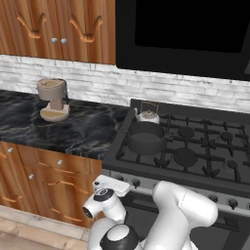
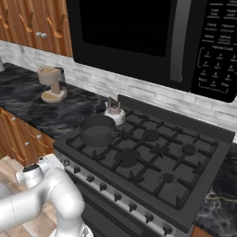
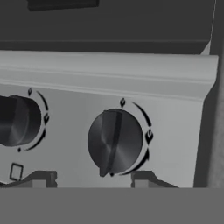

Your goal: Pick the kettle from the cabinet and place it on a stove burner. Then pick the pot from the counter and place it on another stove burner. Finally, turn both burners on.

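The silvery kettle (image 1: 147, 115) (image 2: 114, 112) stands on the stove's back-left burner. Just in front of it, the dark grey pot (image 1: 145, 137) (image 2: 97, 129) sits on the front-left burner. The other burners (image 1: 185, 156) (image 2: 127, 156) are bare. My gripper (image 1: 117, 187) (image 2: 52, 162) (image 3: 92, 179) is low, at the left end of the stove's front panel. It is open, its fingertips (image 3: 142, 177) apart just below a black knob (image 3: 114, 141) whose blade is tilted a little off vertical. A second knob (image 3: 17, 121) shows to its left. The wooden cabinet (image 1: 49, 24) hangs with its doors shut above the black marble counter (image 1: 73, 127).
A beige coffee machine (image 1: 53, 99) (image 2: 52, 83) stands on the counter left of the stove. A black microwave (image 2: 139, 28) hangs over the range. Wooden drawer units (image 1: 44, 180) sit under the counter, beside my arm.
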You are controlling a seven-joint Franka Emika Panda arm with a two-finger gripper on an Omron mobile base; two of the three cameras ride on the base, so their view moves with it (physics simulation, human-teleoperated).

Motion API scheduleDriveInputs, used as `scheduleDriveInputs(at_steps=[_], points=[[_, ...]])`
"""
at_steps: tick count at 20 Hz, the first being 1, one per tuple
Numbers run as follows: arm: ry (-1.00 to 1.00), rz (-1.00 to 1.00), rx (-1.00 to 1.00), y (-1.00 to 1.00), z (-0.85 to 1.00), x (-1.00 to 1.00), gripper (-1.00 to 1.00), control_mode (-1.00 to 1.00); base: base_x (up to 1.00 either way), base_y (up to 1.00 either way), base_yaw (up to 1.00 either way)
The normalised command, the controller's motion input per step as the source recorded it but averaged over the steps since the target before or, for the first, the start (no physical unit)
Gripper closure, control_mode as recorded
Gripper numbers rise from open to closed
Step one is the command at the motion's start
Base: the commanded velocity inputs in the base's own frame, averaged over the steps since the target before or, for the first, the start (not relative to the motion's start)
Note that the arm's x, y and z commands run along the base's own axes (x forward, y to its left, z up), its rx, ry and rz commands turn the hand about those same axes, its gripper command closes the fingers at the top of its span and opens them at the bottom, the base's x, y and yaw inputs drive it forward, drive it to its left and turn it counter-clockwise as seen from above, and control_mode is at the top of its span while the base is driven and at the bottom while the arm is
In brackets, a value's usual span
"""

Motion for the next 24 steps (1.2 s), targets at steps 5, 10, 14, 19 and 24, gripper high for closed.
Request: scheduleDriveInputs(at_steps=[5,10,14,19,24], points=[[0.06,0.00,-0.05,0.01,-0.45,0.00,-1.00,-1.00,0.00,0.00,0.00],[0.04,0.00,-0.06,0.01,-0.57,-0.16,-1.00,-1.00,0.00,0.00,0.00],[0.00,0.00,-0.02,0.00,-0.58,-0.51,-1.00,-1.00,0.00,0.00,0.00],[0.00,0.01,-0.08,0.20,-0.63,-0.27,-1.00,-1.00,0.00,0.00,0.00],[0.00,0.04,-0.12,0.26,-0.66,-0.08,-1.00,-1.00,0.00,0.00,0.00]])
